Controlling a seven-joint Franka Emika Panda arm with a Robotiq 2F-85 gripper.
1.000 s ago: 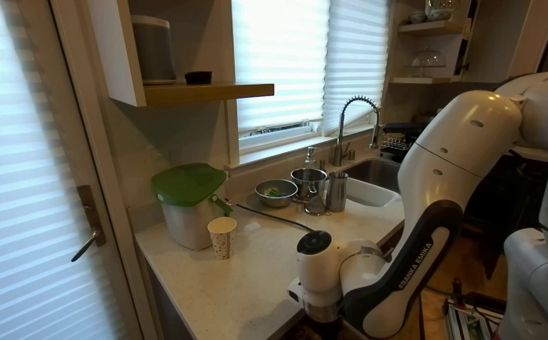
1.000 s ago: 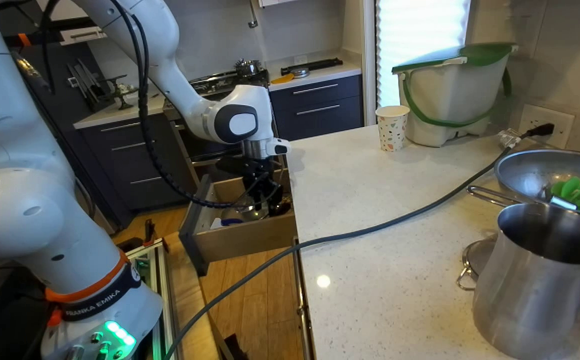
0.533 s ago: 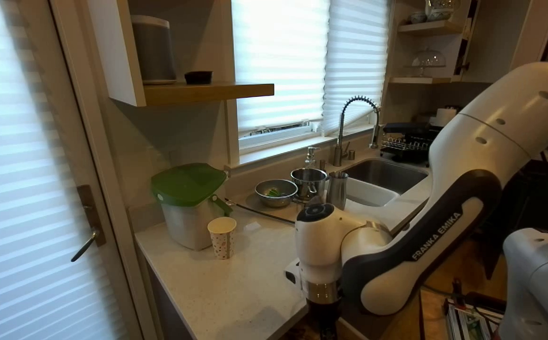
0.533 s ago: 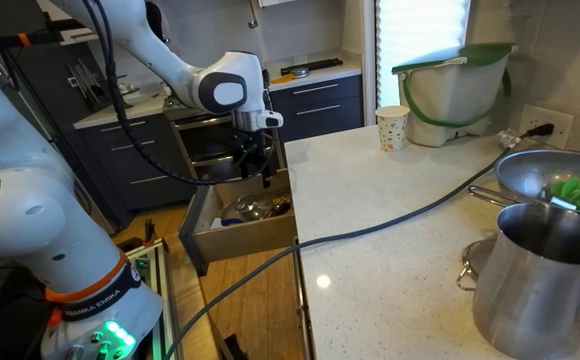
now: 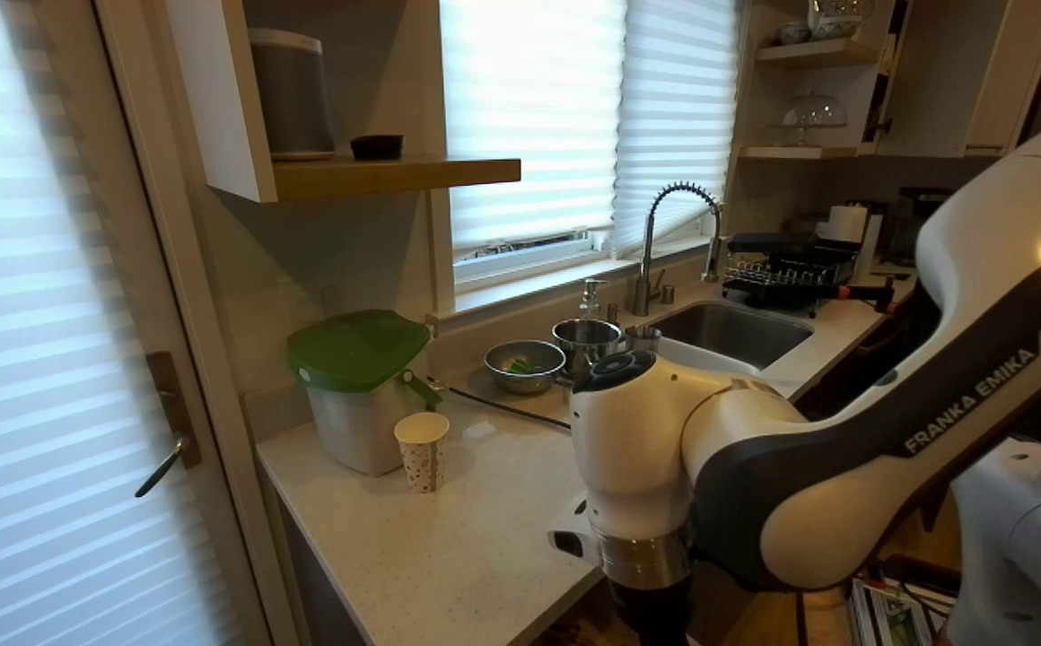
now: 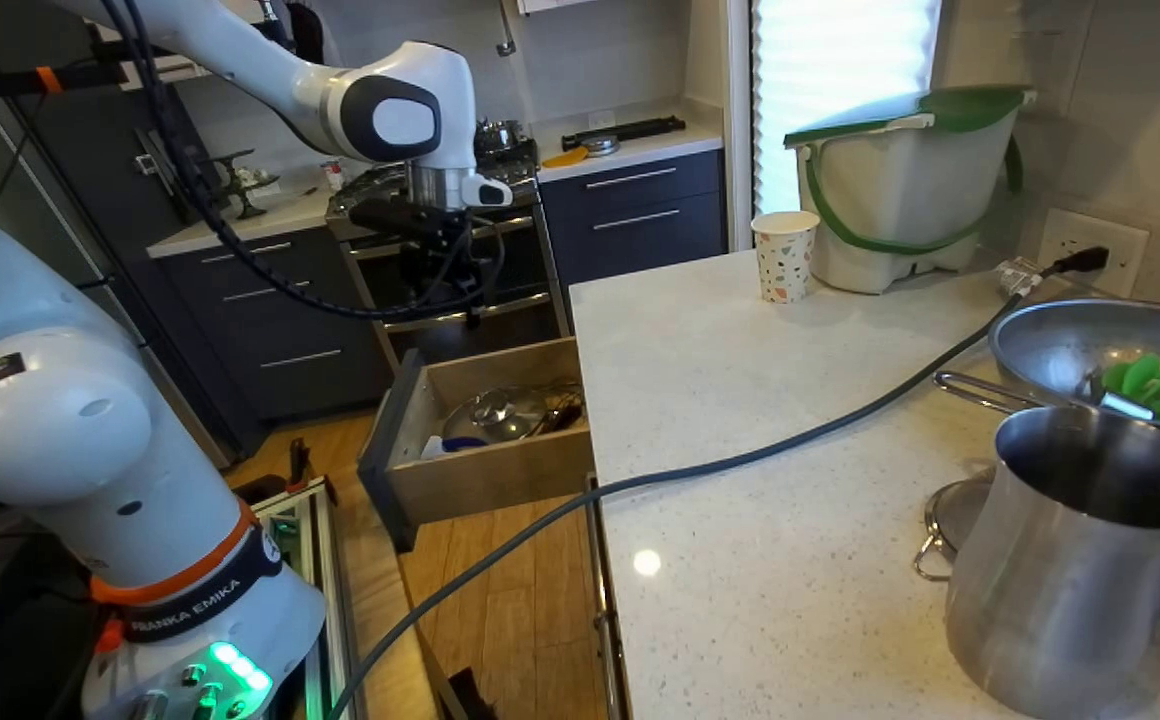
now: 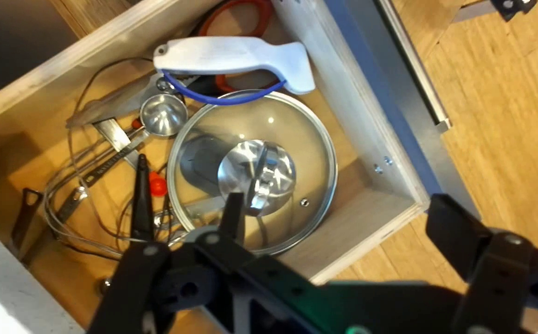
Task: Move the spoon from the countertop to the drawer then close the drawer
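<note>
The drawer [image 6: 495, 480] is pulled out beside the countertop [image 6: 740, 560]; its tan wooden wall also shows in the wrist view [image 7: 361, 227]. A small silvery spoon [image 7: 163, 115] with a round bowl lies in the drawer among other utensils, seen in the wrist view. It cannot be made out in the exterior views. My gripper [image 7: 343, 215] is open, its two black fingers wide apart with nothing between them. In an exterior view the gripper [image 6: 465, 300] hangs above and behind the drawer. In an exterior view the gripper's fingers are below the frame, and the countertop [image 5: 449, 547] shows.
The drawer holds a glass lid [image 7: 317, 139], a white-handled tool with a blue guard [image 7: 232, 55], scissors [image 7: 264, 18] and wires. On the counter stand a paper cup [image 6: 785, 258], a green-lidded bin [image 6: 900, 190] and a steel pitcher [image 6: 1060, 580]. A cable [image 6: 740, 458] crosses the counter.
My gripper has risen out of the open drawer and moved up and away from the countertop. The drawer and the counter items have not moved.
</note>
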